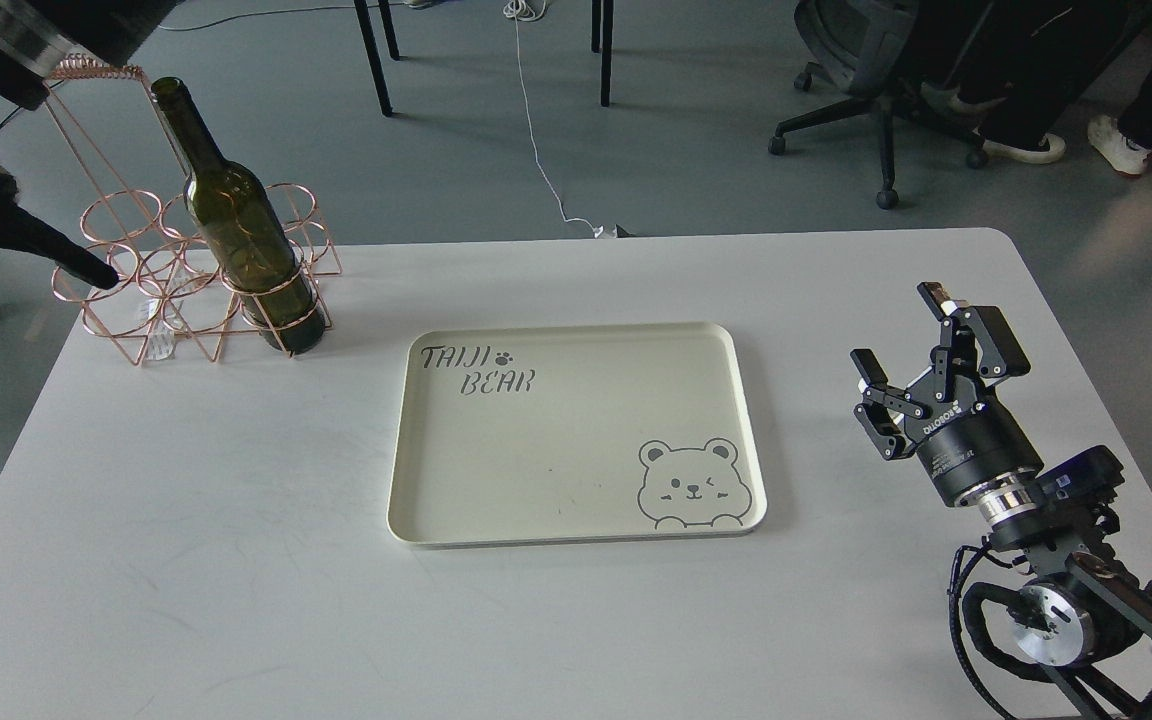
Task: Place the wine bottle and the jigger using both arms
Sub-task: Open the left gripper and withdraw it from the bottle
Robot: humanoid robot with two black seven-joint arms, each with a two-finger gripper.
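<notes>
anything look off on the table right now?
Mostly tidy. The wine bottle leans in the copper wire rack at the table's far left, neck tilted left rather than upright. The cream tray holds nothing, and no jigger is in view. Right gripper hangs open.

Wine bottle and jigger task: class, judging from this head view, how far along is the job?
Done: the wine bottle stands in the copper wire rack, with nothing gripping it. In hand: nothing; the right gripper is open and empty over the table. Left: the jigger, which is not visible; the tray holds nothing.
</notes>
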